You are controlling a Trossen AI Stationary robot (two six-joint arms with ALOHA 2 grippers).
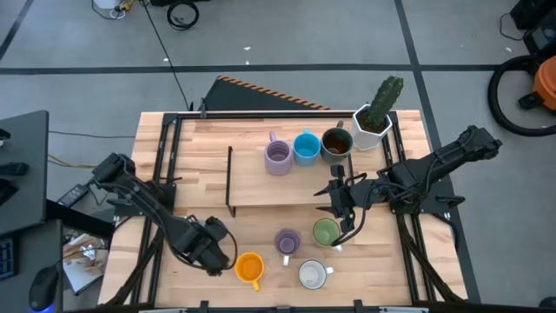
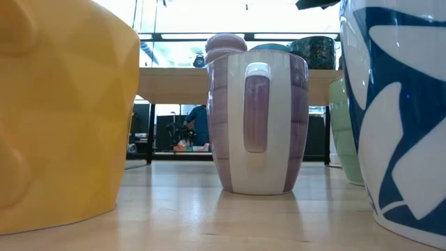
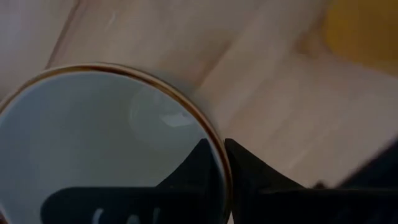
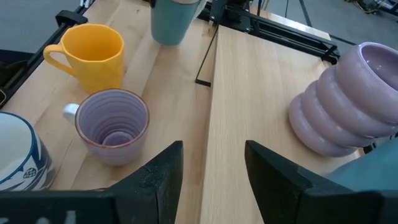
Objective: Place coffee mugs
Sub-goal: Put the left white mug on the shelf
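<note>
Even, diffuse overhead light is seen in the high view; only soft, short shadows are cast on the table (image 1: pixel 261 187). In the low view, the bright room behind is blown out, and the nearest yellow mug (image 2: pixel 63 111) and blue-patterned mug (image 2: pixel 401 104) are fairly sharp. Left wrist view is heavily defocused; a pale glare patch is shown inside the mug (image 3: pixel 93 143). Right wrist view is well lit and sharp.
</note>
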